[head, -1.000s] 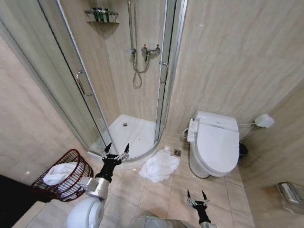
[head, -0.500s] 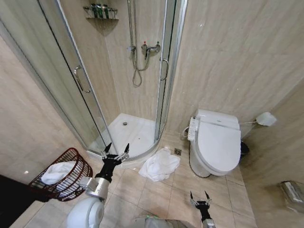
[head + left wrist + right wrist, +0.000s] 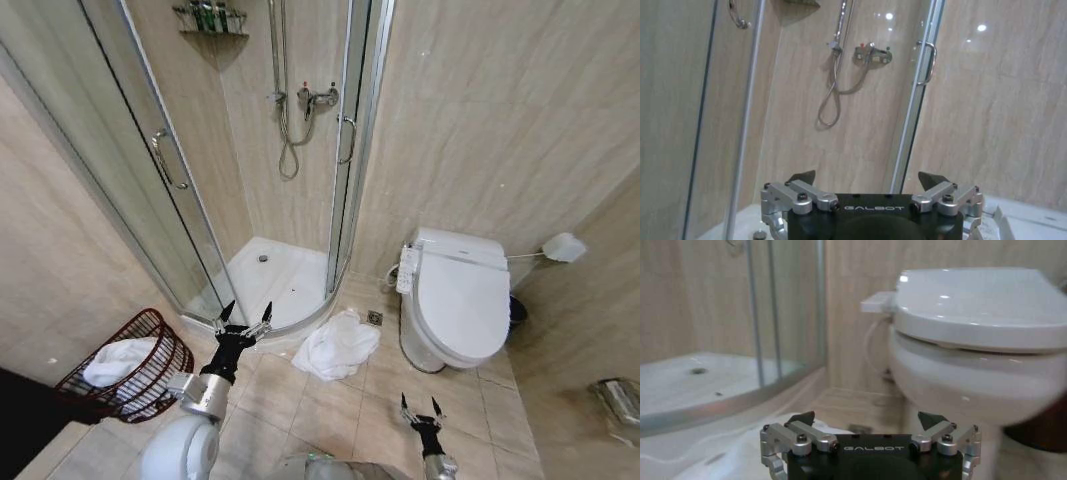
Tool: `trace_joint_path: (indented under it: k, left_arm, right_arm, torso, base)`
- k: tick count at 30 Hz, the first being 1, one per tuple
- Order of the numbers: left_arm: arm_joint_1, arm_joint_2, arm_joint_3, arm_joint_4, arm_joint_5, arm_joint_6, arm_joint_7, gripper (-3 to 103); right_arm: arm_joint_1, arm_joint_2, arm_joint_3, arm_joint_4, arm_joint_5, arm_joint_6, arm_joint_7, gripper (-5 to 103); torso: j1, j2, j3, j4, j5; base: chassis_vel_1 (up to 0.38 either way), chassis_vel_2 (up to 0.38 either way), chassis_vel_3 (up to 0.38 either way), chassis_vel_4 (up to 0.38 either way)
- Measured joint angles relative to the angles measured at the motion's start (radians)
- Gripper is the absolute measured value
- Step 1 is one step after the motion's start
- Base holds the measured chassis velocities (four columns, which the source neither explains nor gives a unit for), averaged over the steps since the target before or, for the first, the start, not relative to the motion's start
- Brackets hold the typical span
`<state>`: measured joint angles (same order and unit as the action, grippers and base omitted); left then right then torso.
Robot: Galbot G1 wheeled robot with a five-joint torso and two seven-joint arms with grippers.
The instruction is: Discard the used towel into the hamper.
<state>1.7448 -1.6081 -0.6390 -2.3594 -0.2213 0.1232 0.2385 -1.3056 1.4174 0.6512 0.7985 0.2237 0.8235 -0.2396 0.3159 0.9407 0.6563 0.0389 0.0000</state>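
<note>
While towel (image 3: 336, 347) lies on floor, open left claw (image 3: 246, 313) hovers beside.

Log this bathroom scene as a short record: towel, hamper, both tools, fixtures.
towel: white, crumpled on the floor tiles between shower and toilet
hamper: wire basket on the floor at the robot's left, white cloth inside
left tool: open, raised between hamper and towel, holding nothing
right tool: open, low, right of the towel, holding nothing
task state: towel not yet picked up
</note>
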Motion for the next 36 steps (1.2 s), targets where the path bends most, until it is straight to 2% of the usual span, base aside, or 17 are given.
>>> trace_joint_path:
  k: [4,6,7,8,9,10,12,15,16,17,18,21,25,31,34,35,36]
  left_arm:
    - [0.000,0.000,0.000,0.000,0.000,0.000,0.000,100]
    - [0.000,0.000,0.000,0.000,0.000,0.000,0.000,100]
    - [0.000,0.000,0.000,0.000,0.000,0.000,0.000,100]
    - [0.000,0.000,0.000,0.000,0.000,0.000,0.000,100]
    - [0.000,0.000,0.000,0.000,0.000,0.000,0.000,100]
    - [0.000,0.000,0.000,0.000,0.000,0.000,0.000,100]
    - [0.000,0.000,0.000,0.000,0.000,0.000,0.000,100]
    - [0.000,0.000,0.000,0.000,0.000,0.000,0.000,100]
    - [0.000,0.000,0.000,0.000,0.000,0.000,0.000,100]
    - [0.000,0.000,0.000,0.000,0.000,0.000,0.000,100]
    - [0.000,0.000,0.000,0.000,0.000,0.000,0.000,100]
    - [0.000,0.000,0.000,0.000,0.000,0.000,0.000,100]
    - [0.000,0.000,0.000,0.000,0.000,0.000,0.000,100]
    - [0.000,0.000,0.000,0.000,0.000,0.000,0.000,100]
    - [0.000,0.000,0.000,0.000,0.000,0.000,0.000,100]
    - [0.000,0.000,0.000,0.000,0.000,0.000,0.000,100]
    - [0.000,0.000,0.000,0.000,0.000,0.000,0.000,100]
  right_arm:
    - [0.002,-0.010,0.007,0.010,0.005,0.000,-0.062,100]
    - [0.003,-0.021,0.016,0.015,0.027,0.000,-0.140,100]
    - [0.006,-0.025,0.023,0.013,0.075,0.000,-0.223,100]
    - [0.006,-0.025,0.023,0.013,0.075,0.000,-0.223,100]
    - [0.010,-0.028,0.035,0.011,0.139,-0.001,-0.350,100]
    - [0.012,-0.029,0.041,0.012,0.151,-0.001,-0.395,100]
    - [0.012,-0.030,0.045,0.016,0.148,-0.001,-0.405,100]
    - [0.001,-0.023,0.040,0.045,0.139,-0.001,-0.315,100]
    - [0.001,-0.023,0.040,0.045,0.139,-0.001,-0.315,100]
    - [-0.003,-0.019,0.033,0.053,0.131,-0.001,-0.259,100]
    - [-0.010,-0.012,0.020,0.064,0.093,-0.001,-0.142,100]
    - [-0.016,0.000,-0.002,0.067,0.034,-0.001,0.052,100]
    - [-0.015,0.002,-0.007,0.060,0.019,-0.001,0.091,100]
    - [-0.051,-0.006,-0.008,0.152,0.092,-0.019,0.021,100]
    - [-0.103,-0.001,-0.007,0.341,0.127,-0.151,0.045,100]
    - [-0.129,0.006,-0.003,0.433,0.123,-0.216,0.069,100]
    - [-0.129,0.006,-0.003,0.433,0.123,-0.216,0.069,100]
  torso:
    - [-0.008,-0.019,-0.010,-0.0001,0.0000]
    - [-0.014,-0.032,-0.018,-0.0001,-0.0002]
    - [-0.017,-0.039,-0.022,-0.0001,0.0000]
    - [-0.017,-0.039,-0.022,-0.0001,0.0000]
    - [-0.020,-0.046,-0.026,-0.0001,-0.0001]
    - [-0.023,-0.052,-0.029,-0.0001,0.0001]
    - [-0.025,-0.057,-0.032,-0.0001,0.0000]
    - [-0.033,-0.073,-0.041,-0.0001,-0.0002]
    - [-0.033,-0.073,-0.041,-0.0001,-0.0002]
    - [-0.035,-0.079,-0.044,-0.0001,0.0000]
    - [-0.038,-0.087,-0.048,-0.0001,0.0000]
    - [-0.045,-0.102,-0.057,-0.0002,0.0001]
    - [-0.052,-0.120,-0.067,-0.0001,0.0000]
    - [-0.062,-0.143,-0.080,-0.0002,-0.0002]
    - [-0.069,-0.158,-0.089,-0.0001,-0.0003]
    - [-0.072,-0.165,-0.094,0.0000,-0.0002]
    - [-0.072,-0.165,-0.094,0.0000,-0.0002]
  base:
    - [0.000,0.000,0.000,0.000]
    - [0.000,0.000,0.000,0.000]
    - [0.000,0.000,0.000,0.000]
    - [0.000,0.000,0.000,0.000]
    - [0.000,0.000,0.000,0.000]
    - [0.000,0.000,0.000,0.000]
    - [0.000,0.000,0.000,0.000]
    - [0.000,0.000,0.000,0.000]
    - [0.000,0.000,0.000,0.000]
    - [0.000,0.000,0.000,0.000]
    - [0.000,0.000,0.000,0.000]
    - [0.000,0.000,0.000,0.000]
    - [0.000,0.000,0.000,0.000]
    - [0.000,0.000,0.000,0.000]
    - [0.000,0.000,0.000,0.000]
    - [0.000,0.000,0.000,0.000]
    - [0.000,0.000,0.000,0.000]
